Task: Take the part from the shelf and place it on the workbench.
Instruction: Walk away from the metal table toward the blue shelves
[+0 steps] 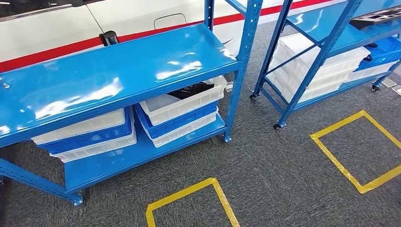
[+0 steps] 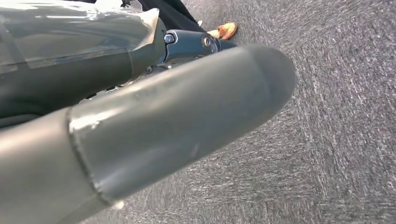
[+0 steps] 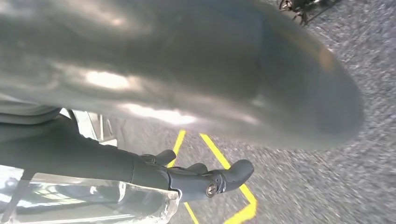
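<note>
I am at the approach step — nothing is picked up, and both arms hang at my sides over the grey carpet. My left hand [image 2: 154, 126] shows mostly as a thick grey thumb with dark fingers [image 2: 196, 43] behind it; they lie fairly straight and hold nothing, so I read that hand as open. My right hand [image 3: 201, 79] is the same: dark fingers [image 3: 210, 179] apart, nothing in them.

The blue shelf [image 1: 118, 71] stands ahead, its top board bare and shiny. On the lower board sit stacked crates. In the white crate [image 1: 182, 101] at the top of the right-hand stack lies a dark object [image 1: 191, 89], which I take to be the part — it is half hidden under the upper board. The left stack [image 1: 85, 135] shows no contents from here. A second shelf [image 1: 331, 42] to the right carries more white crates.

Next I need to step closer, face the crate and reach a hand in under the upper board.
</note>
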You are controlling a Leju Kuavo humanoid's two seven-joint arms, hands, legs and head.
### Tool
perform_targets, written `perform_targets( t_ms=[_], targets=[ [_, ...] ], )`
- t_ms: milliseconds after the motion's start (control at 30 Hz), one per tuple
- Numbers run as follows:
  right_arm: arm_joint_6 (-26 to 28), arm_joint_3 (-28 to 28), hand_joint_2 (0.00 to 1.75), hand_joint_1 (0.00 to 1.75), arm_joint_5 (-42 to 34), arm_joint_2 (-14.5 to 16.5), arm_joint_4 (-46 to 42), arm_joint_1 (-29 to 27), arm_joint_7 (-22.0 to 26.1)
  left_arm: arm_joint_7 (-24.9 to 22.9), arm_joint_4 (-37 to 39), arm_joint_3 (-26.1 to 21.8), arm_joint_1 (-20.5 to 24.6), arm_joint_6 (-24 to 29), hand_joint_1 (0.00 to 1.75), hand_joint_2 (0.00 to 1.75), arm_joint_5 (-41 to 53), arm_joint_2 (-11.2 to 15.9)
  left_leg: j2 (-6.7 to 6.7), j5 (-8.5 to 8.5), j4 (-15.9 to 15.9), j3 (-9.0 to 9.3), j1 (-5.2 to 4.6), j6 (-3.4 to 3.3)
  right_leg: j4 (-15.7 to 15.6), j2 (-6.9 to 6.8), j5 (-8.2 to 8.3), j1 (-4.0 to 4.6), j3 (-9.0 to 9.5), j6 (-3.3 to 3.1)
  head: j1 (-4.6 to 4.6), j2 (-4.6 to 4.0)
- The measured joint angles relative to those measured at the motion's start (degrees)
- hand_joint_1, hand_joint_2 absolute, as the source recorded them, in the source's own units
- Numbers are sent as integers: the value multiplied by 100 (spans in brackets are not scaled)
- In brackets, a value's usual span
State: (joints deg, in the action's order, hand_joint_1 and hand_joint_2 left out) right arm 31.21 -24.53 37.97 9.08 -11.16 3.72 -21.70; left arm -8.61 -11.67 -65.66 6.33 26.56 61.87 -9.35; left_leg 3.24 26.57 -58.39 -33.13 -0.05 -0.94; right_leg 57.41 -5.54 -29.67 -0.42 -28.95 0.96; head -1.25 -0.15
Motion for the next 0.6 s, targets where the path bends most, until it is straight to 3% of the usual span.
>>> perform_targets(
  t_ms=[67,100,167,233,267,300,367,433,500,533,567,600],
  targets=[
    [1,-2,0,0,23,1,-2,19,31,0,0,-2,-4,16,0,0,-11,-5,-122,-29,52,11,-2,-68,-8,-55,-18,-3,28,57,1,0],
    [2,-2,0,0,32,2,-3,24,46,0,0,-4,-4,27,0,0,-14,-9,-182,-54,90,29,15,-105,60,10,-69,-5,7,76,7,0],
    [4,-5,0,0,41,2,-4,20,73,1,0,-8,1,44,0,0,-16,-15,-293,-100,146,58,58,-165,541,277,-322,-24,-216,58,25,0],
    [10,-17,0,0,39,-4,-3,-2,87,2,0,-13,8,50,0,0,-18,-13,-430,-107,149,44,59,-189,1311,472,-634,-30,-600,29,42,0],
    [17,-26,0,0,33,-8,-3,-14,101,4,0,-15,6,50,0,0,-20,-14,-508,-106,147,41,58,-189,1554,504,-698,-32,-732,44,45,0],
    [29,-39,0,0,27,-12,-3,-24,127,7,0,-16,2,50,0,0,-21,-16,-587,-106,144,42,58,-187,1586,518,-663,-33,-764,82,50,0],
    [64,-70,0,0,12,-19,-3,-25,214,14,0,-17,-6,50,0,0,-22,-22,-735,-102,134,57,60,-172,984,588,-341,-54,-509,187,57,0],
    [97,-108,0,0,-3,-26,-3,-15,294,25,0,-17,-7,51,0,0,-17,-25,-858,-84,103,59,44,-122,253,749,-33,-83,-210,220,68,0],
    [123,-140,0,0,-19,-27,-3,-4,341,37,0,-17,-15,51,0,0,-10,-22,-939,-74,86,44,34,-58,15,807,58,-70,-114,150,71,0],
    [141,-151,0,0,-26,-27,-3,3,359,40,0,-17,-24,51,0,0,-7,-18,-975,-78,90,34,41,-29,10,758,73,-61,-98,104,67,0],
    [160,-160,0,0,-30,-24,-4,7,377,45,0,-17,-34,50,0,0,-3,-15,-975,-76,86,24,53,-1,5,717,87,-68,-81,65,65,0],
    [184,-165,0,0,-32,-21,-4,10,394,51,0,-17,-41,50,0,0,0,-13,-887,-37,31,-4,58,27,-3,673,99,-78,-67,28,63,0]
  ],
)
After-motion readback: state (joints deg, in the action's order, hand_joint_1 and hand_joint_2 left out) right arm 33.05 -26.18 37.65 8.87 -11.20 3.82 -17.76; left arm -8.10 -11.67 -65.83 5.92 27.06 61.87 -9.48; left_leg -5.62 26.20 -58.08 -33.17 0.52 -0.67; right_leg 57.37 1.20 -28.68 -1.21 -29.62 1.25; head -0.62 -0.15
